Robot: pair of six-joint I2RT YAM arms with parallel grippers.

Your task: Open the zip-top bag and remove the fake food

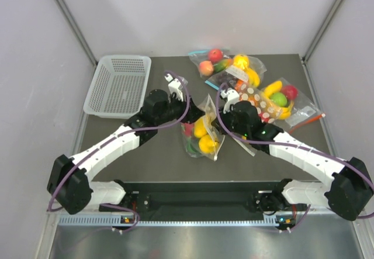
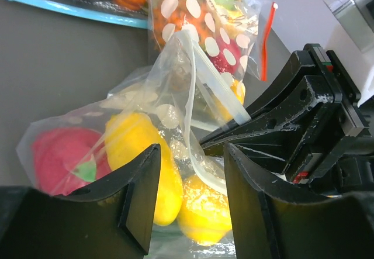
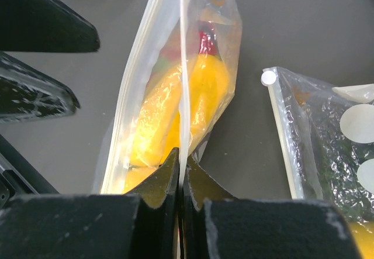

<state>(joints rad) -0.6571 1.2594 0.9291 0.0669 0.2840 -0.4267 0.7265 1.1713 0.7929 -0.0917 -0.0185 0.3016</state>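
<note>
The zip-top bag (image 1: 205, 131) stands mid-table with its mouth edge lifted. It holds the fake food: yellow pieces (image 2: 143, 159) and a red one with green leaves (image 2: 64, 154). My right gripper (image 3: 182, 171) is shut on one side of the bag's zip strip (image 3: 183, 66), and yellow pieces (image 3: 187, 101) hang below in that view. It is right of the bag in the top view (image 1: 227, 110). My left gripper (image 2: 191, 194) is open, its fingers just short of the bag's other zip lip (image 2: 201, 89) and not closed on it. It is left of the bag in the top view (image 1: 184, 102).
A white mesh basket (image 1: 117, 83) sits at the back left. A second dotted bag showing orange (image 1: 257, 98) lies right of my right gripper. Clear bags of toy fruit (image 1: 219, 63) (image 1: 286, 98) lie at the back right, one with a red zip strip (image 2: 267, 37).
</note>
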